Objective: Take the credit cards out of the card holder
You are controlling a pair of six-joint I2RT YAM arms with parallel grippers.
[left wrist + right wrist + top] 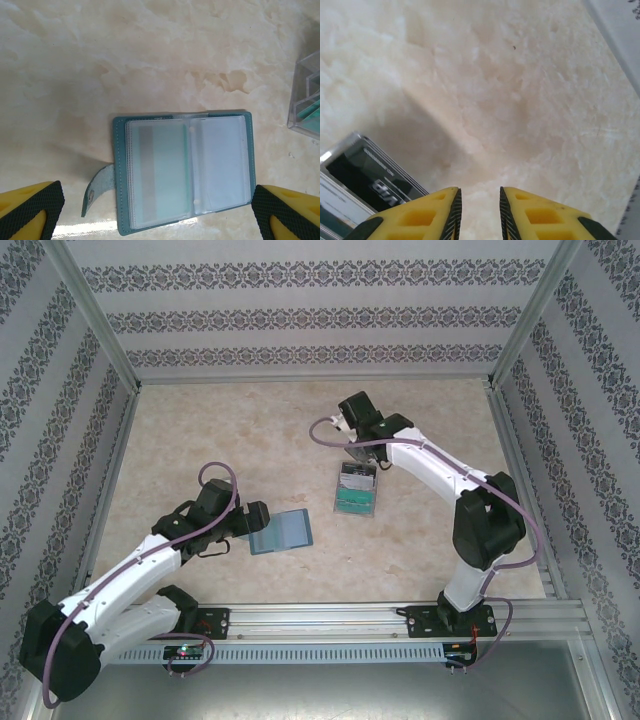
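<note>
The card holder (182, 170), a teal-blue wallet, lies open flat on the table with its side tab (97, 187) sticking out to the left. A teal-green credit card (165, 167) shows through its left clear sleeve; the right sleeve looks pale. My left gripper (157, 210) is open wide, one finger on each side of the holder (280, 532), touching nothing. My right gripper (480, 210) hovers over bare table with a narrow gap between its fingers and nothing in it. Just left of it, a black credit card (375, 175) with white lettering lies in a clear tray.
The clear-rimmed tray (356, 490) holding black and teal cards sits mid-table, below my right gripper (355, 447), and its corner (307, 95) appears right of the holder. Patterned walls enclose the table on three sides. A metal rail (400, 618) runs along the near edge.
</note>
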